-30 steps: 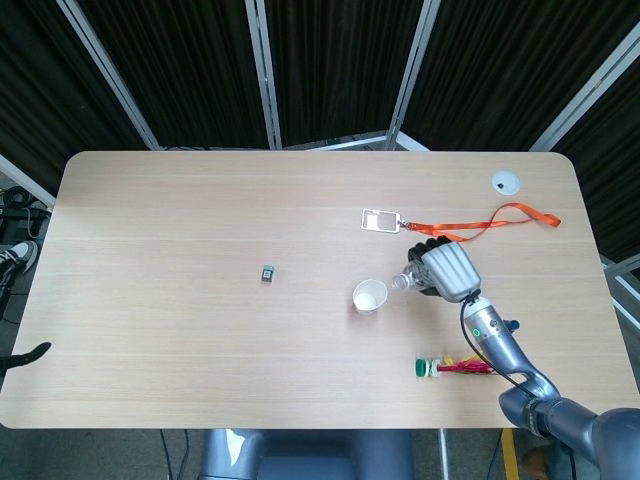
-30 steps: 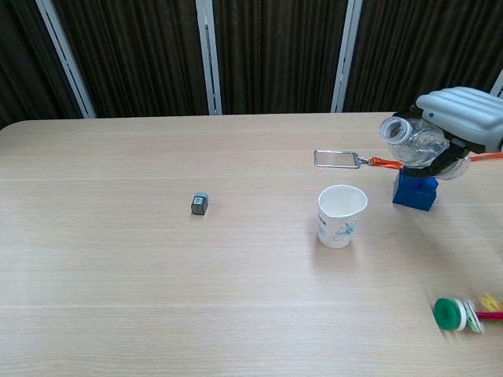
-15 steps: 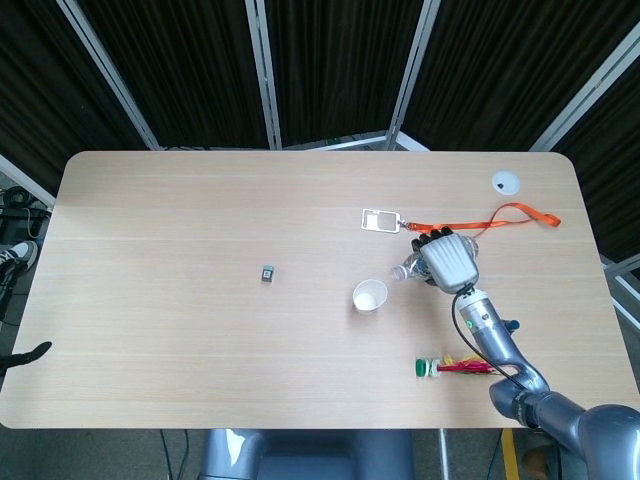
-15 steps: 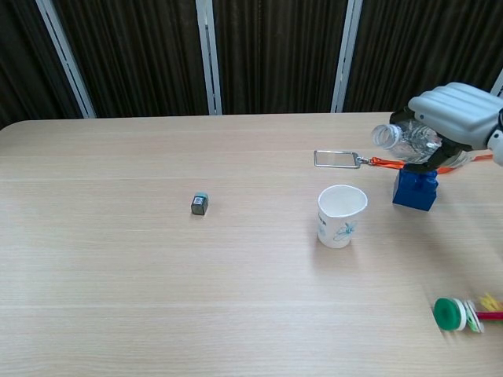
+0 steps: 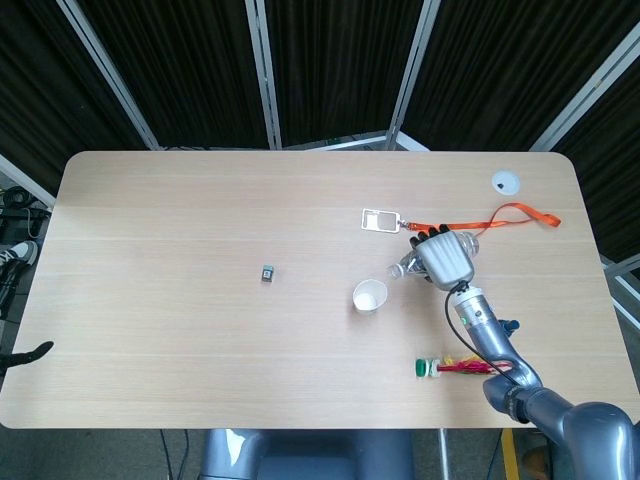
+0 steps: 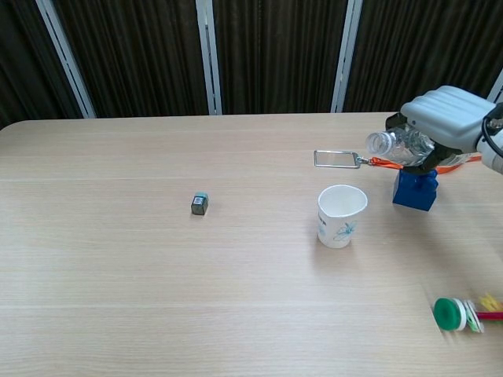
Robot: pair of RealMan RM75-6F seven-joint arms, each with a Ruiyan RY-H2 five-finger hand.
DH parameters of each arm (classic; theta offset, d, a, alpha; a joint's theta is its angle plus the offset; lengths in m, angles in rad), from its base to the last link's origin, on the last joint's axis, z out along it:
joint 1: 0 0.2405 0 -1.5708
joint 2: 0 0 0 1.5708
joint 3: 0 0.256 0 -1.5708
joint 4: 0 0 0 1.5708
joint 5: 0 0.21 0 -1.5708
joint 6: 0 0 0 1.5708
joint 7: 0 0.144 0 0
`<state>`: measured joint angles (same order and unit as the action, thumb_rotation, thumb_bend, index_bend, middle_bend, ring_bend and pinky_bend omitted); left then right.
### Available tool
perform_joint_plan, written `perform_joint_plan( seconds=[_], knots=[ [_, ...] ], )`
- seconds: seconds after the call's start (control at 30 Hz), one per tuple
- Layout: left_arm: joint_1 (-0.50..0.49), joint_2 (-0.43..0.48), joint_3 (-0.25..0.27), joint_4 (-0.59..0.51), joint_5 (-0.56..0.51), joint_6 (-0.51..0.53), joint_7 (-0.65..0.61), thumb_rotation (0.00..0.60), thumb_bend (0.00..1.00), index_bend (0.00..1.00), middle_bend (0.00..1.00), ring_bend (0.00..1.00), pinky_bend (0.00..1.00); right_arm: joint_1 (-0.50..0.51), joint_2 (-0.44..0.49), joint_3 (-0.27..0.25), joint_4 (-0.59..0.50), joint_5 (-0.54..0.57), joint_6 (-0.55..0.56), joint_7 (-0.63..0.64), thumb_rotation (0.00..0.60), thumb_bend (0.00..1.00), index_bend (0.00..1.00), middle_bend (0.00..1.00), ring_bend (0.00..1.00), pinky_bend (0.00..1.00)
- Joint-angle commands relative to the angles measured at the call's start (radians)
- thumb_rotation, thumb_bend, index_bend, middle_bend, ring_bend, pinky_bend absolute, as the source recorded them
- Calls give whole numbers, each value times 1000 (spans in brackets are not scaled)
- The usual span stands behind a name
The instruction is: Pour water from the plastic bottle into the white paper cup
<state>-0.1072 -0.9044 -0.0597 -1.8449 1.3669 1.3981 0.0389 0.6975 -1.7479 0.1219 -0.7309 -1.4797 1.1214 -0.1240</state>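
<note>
Chest view shows your right hand wrapped around the plastic bottle, tipped nearly sideways with its open mouth facing left. Most of the bottle's body hides under the fingers. The white paper cup stands upright on the tabletop, below and left of the hand.

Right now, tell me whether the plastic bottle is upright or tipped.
Tipped. The right hand holds the plastic bottle nearly on its side, uncapped mouth toward the white paper cup.
</note>
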Motion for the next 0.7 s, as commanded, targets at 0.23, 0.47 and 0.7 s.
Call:
perform_joint_plan(
  seconds=[0.23, 0.47, 0.7],
  knots=[
    [0, -3, -1, 0, -4, 2, 5, 600, 18, 0, 0, 0, 0, 4, -18, 3, 15, 8, -5, -62, 600, 460, 544, 617, 525, 491],
    [-2, -2, -1, 0, -7, -2, 6, 600, 17, 0, 0, 0, 0, 2, -21, 8, -1, 14, 4, -107, 600, 461, 545, 618, 527, 491],
    [-1, -1, 0, -3, -8, -3, 7, 600, 16, 0, 0, 0, 0, 3, -24, 7, -8, 9, 20, -176, 600, 462, 547, 619, 528, 493]
  ],
)
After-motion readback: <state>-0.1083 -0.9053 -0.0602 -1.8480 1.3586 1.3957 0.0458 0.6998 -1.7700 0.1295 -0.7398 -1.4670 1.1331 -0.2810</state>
